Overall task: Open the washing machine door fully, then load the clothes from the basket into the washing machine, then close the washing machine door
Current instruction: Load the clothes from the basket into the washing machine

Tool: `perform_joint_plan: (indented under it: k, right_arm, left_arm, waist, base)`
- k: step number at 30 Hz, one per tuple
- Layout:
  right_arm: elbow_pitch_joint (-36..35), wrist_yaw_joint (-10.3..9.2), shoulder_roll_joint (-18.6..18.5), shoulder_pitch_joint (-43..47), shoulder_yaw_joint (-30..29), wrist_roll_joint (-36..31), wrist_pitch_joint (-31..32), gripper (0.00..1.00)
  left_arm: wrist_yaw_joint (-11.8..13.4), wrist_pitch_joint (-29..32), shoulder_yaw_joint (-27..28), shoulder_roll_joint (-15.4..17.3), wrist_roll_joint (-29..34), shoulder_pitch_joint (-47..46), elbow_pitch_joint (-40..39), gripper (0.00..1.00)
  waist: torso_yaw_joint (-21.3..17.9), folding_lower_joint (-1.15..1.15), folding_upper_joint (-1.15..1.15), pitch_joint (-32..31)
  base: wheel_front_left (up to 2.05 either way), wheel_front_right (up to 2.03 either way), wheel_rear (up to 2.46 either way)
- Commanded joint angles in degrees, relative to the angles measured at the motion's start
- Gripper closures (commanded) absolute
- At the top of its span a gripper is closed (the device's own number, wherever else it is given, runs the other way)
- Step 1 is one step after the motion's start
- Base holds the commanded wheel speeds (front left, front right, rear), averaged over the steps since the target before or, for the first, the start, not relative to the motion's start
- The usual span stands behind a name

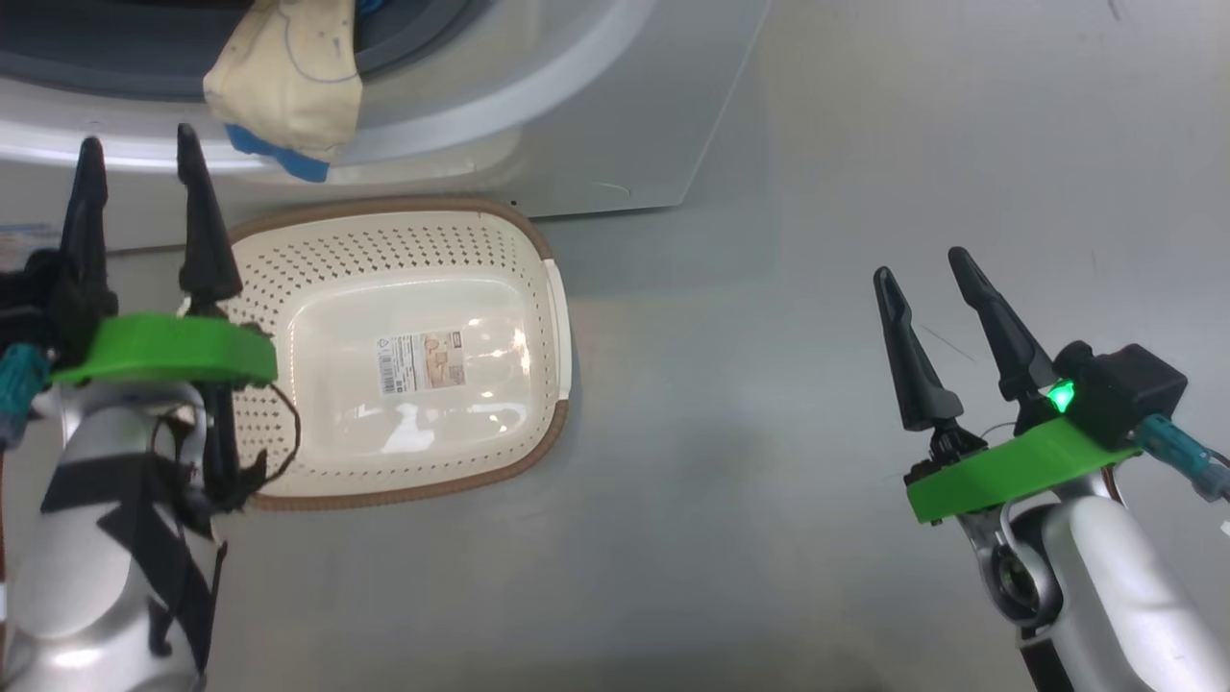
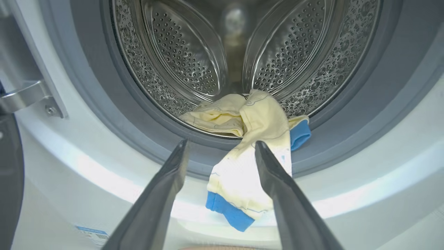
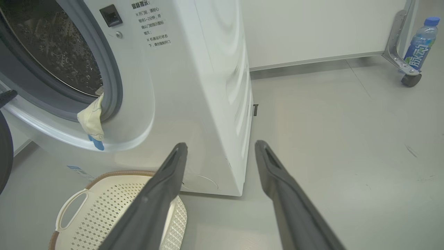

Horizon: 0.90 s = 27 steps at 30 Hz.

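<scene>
The washing machine stands with its mouth uncovered, and the steel drum shows behind the grey gasket. The washing machine door is swung aside as a dark rim at the left edge. Pale yellow clothes lie at the drum's mouth. One garment drapes out over the gasket, its blue cuff dangling down the white front. The cream basket sits on the floor below, holding nothing but its sticker. My left gripper hangs open just short of the draped garment. My right gripper is open over bare floor.
Grey floor stretches to the right of the washer's side panel. A blue drink bottle rests on a wheeled metal frame by the far wall. The metal door hinge juts out left of the drum opening.
</scene>
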Motion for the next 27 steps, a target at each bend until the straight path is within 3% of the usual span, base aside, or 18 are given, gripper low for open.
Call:
perform_joint_plan:
  k: [1, 16, 27]
  right_arm:
    - [-2.0, 0.21, -0.2, 0.9, 1.1, -0.3, -0.5, 0.00]
    - [-2.3, 0.21, -0.5, 1.3, 1.1, -0.4, -0.5, 0.00]
    - [-2.1, 0.21, -0.6, 1.8, 1.3, 0.1, -0.5, 0.00]
  left_arm:
    - [0.7, -0.3, 2.8, 1.9, 0.1, 2.8, -4.6, 0.00]
    - [5.6, -0.3, 4.2, -1.2, 1.3, 21.5, -21.2, 0.00]
    - [7.6, 0.0, 5.1, -0.6, 2.1, 27.9, -24.4, 0.00]
  waist:
    - [-0.1, 0.01, 0.00, -0.1]
    - [-0.5, 0.01, 0.00, -0.8]
    - [-0.8, 0.01, 0.00, -1.3]
  base:
    - [0.00, 0.00, 0.00]
    - [0.00, 0.00, 0.00]
    - [0.00, 0.00, 0.00]
